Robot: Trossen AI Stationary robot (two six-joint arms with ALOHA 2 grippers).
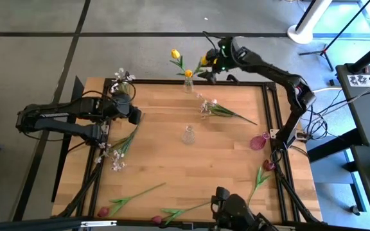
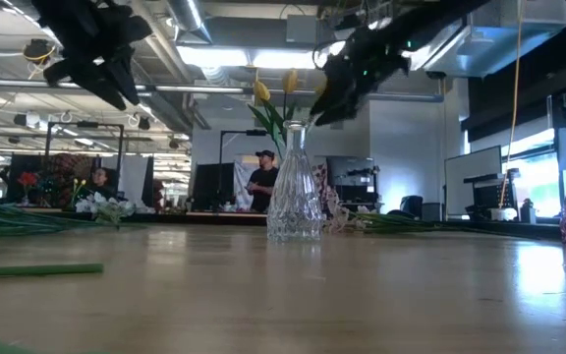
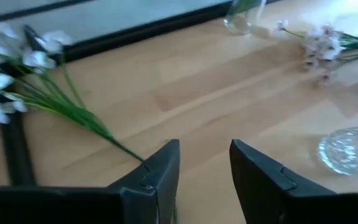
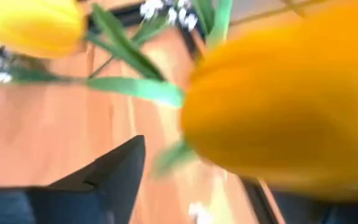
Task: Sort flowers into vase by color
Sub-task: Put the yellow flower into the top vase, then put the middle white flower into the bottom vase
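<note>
A clear vase (image 1: 188, 85) at the table's far edge holds yellow tulips (image 1: 175, 54) by their stems. My right gripper (image 1: 207, 69) hovers beside it, open, with a yellow tulip head (image 4: 291, 93) filling its wrist view and hiding one finger. My left gripper (image 1: 135, 115) is open and empty above the table's left part, near loose white blossoms (image 1: 122, 78). White-pink sprays lie on the table (image 1: 116, 153) (image 1: 209, 106). Dark red tulips lie at the right (image 1: 268, 165) and along the near edge (image 1: 103, 212). My right gripper stands open around the yellow tulip's head and its green stem (image 4: 173, 155), high beside the far vase. The blossom hides one finger, so I cannot tell whether either finger touches the flower.
An empty clear vase (image 1: 188, 135) stands mid-table and a pink vase (image 1: 257, 142) near the right edge. A black frame (image 1: 272, 109) rims the table. A dark device (image 1: 236, 208) sits at the near edge. People (image 2: 261, 182) stand in the room beyond.
</note>
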